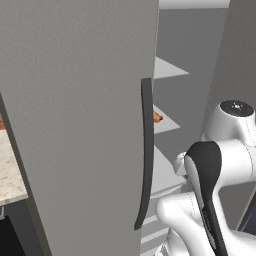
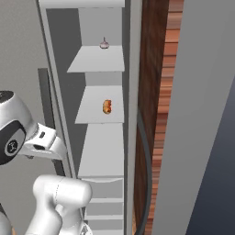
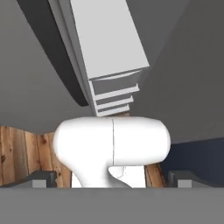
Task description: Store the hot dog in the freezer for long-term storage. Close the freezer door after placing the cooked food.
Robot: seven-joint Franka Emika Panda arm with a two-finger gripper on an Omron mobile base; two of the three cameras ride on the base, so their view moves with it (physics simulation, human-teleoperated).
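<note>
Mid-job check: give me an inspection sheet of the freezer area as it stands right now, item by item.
Surface: white freezer shelves, white drawers below.
Hot dog: lying on the second shelf from the top, inside the freezer.
Freezer door: open, swung out to the right; closing not yet done.
Clutter: small pale item with a dark top on the top shelf.
Hand: open, empty, pointing down toward the wooden floor.
Cables: nothing seen.
Surroundings: left-hand grey door closed, with its dark bar handle; stone counter at far left.
</note>
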